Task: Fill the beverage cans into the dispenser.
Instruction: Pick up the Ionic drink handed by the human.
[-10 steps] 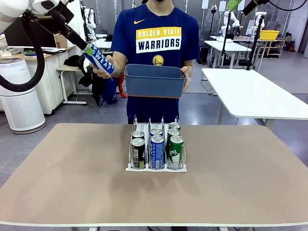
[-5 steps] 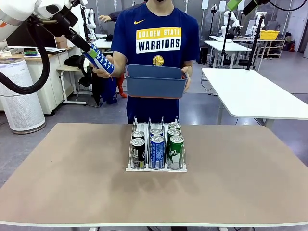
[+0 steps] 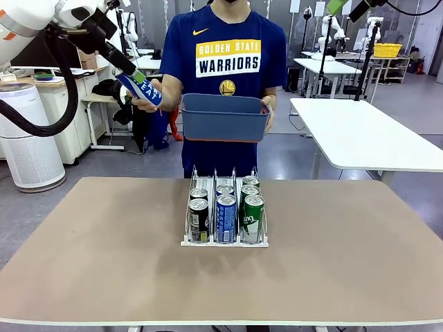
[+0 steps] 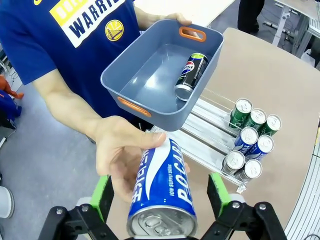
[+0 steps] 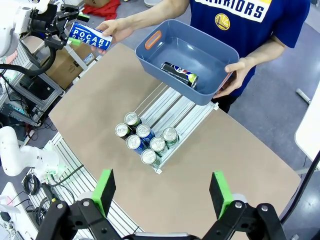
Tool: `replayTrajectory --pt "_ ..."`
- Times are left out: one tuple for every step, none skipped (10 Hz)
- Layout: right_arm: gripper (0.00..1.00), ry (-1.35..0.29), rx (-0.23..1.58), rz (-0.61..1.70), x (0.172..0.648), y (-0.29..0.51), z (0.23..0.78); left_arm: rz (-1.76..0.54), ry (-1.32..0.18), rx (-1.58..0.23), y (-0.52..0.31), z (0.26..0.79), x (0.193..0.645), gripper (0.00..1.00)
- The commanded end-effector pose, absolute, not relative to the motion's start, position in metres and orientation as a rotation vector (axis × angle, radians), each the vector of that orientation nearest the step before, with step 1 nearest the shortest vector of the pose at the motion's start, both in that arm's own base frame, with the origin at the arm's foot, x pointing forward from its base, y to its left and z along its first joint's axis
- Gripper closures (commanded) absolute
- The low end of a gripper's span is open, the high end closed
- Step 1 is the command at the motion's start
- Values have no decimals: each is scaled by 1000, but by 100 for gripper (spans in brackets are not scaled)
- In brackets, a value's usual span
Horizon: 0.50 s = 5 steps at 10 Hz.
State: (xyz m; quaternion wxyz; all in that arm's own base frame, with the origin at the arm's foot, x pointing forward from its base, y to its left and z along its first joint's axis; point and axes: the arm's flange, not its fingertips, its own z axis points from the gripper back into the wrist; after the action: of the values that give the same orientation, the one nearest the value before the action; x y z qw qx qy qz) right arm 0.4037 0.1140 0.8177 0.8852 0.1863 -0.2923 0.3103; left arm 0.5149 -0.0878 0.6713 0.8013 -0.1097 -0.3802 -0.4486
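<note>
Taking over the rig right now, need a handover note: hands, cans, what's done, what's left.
Left hand: open, with a pad on either side of the blue can but not clamped on it. The person's hand holds that can.
Right hand: open, empty, high over the table.
Dispenser: mid-table, seven cans upright: two dark, two blue, three green.
Bin: held up by the person, one dark can lying in it.
Done: seven loaded.
Left: probably grip the blue can, load it, then the dark can.
</note>
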Motion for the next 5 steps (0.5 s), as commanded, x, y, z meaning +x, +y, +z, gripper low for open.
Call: replayTrajectory --pt "0 -608 387 645 404 114 818 -958 -824 -253 -82 671 516 0" --pt "0 -608 387 645 404 114 818 -947 -823 -252 -80 671 515 0" --pt "0 -608 387 645 404 114 818 -942 -823 -255 -81 671 513 0" --pt "0 -608 387 645 404 114 818 -940 -819 -256 -81 671 513 0" --pt "0 -608 387 645 404 114 818 -930 -809 -248 -80 671 512 0"
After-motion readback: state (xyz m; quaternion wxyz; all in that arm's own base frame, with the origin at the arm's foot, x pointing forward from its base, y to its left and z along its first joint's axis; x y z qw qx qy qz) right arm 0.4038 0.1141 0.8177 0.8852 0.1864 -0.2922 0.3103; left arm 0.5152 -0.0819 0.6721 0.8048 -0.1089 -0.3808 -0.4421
